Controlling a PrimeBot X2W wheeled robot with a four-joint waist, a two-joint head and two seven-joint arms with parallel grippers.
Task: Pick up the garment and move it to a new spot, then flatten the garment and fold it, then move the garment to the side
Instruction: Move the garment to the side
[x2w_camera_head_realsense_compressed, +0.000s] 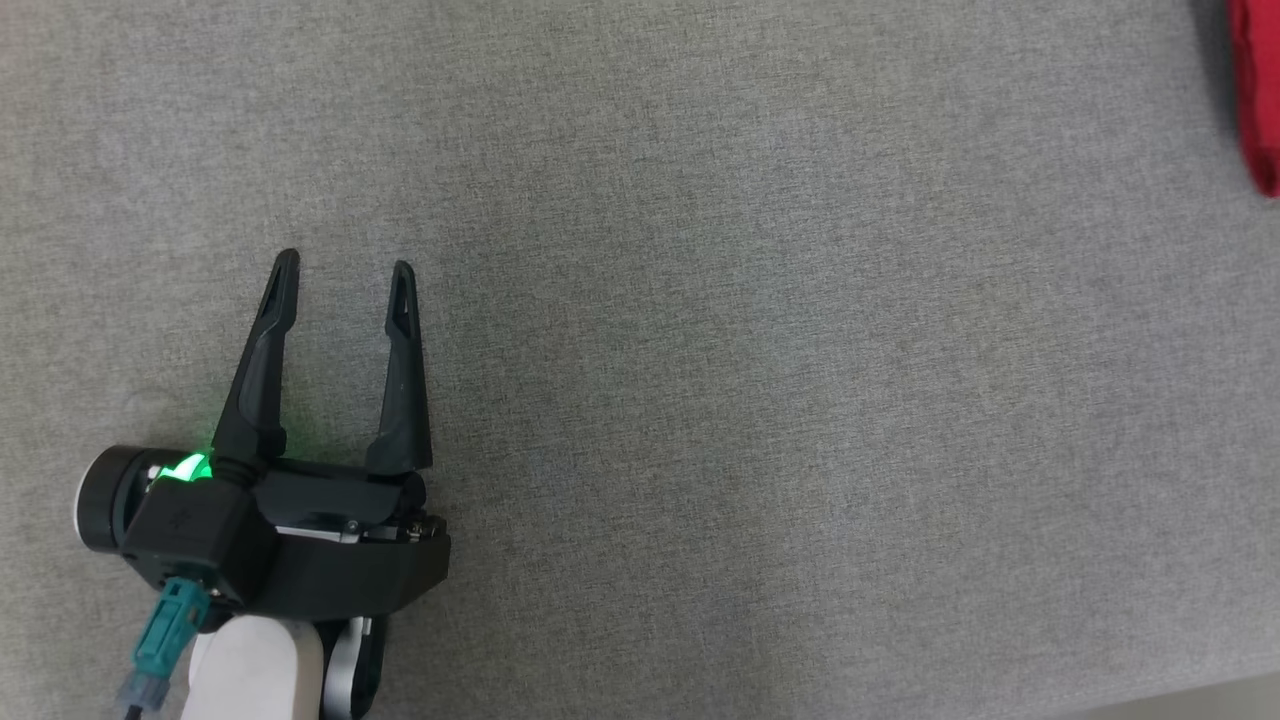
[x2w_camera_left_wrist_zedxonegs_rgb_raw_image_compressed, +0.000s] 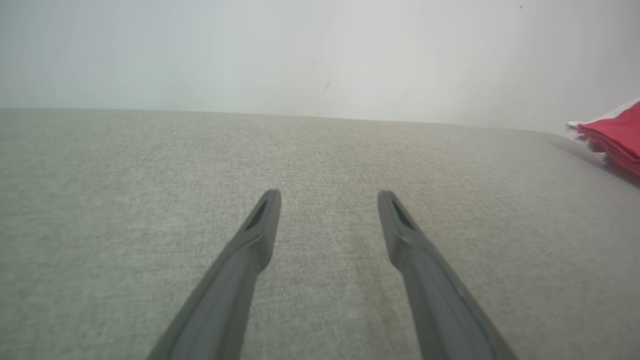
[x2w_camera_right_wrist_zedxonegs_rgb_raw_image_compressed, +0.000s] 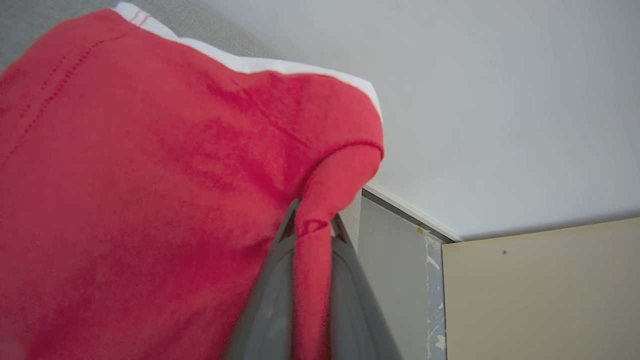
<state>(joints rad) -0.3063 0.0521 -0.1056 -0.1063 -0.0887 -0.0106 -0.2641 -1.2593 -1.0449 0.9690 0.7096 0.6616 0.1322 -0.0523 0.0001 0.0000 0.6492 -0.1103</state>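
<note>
The garment (x2w_camera_right_wrist_zedxonegs_rgb_raw_image_compressed: 150, 175) is red cloth with a white band along one edge. In the right wrist view it is held up over the grey surface, and a fold of it is pinched between the fingers of my right gripper (x2w_camera_right_wrist_zedxonegs_rgb_raw_image_compressed: 312, 225), which is shut on it. A strip of the garment (x2w_camera_head_realsense_compressed: 1256, 90) shows at the far right edge of the head view, and a folded corner of the garment (x2w_camera_left_wrist_zedxonegs_rgb_raw_image_compressed: 617, 132) at the right edge of the left wrist view. My left gripper (x2w_camera_head_realsense_compressed: 343, 266) hovers open over bare grey fabric at the lower left, far from the cloth, and its fingers (x2w_camera_left_wrist_zedxonegs_rgb_raw_image_compressed: 257, 225) hold nothing.
The grey fabric surface (x2w_camera_head_realsense_compressed: 700, 350) spreads wide between my left gripper and the cloth. A pale wall (x2w_camera_left_wrist_zedxonegs_rgb_raw_image_compressed: 300, 50) rises behind its far edge. Beyond the surface's corner stand a white wall (x2w_camera_right_wrist_zedxonegs_rgb_raw_image_compressed: 500, 100), a grey panel (x2w_camera_right_wrist_zedxonegs_rgb_raw_image_compressed: 395, 260) and a beige board (x2w_camera_right_wrist_zedxonegs_rgb_raw_image_compressed: 540, 295).
</note>
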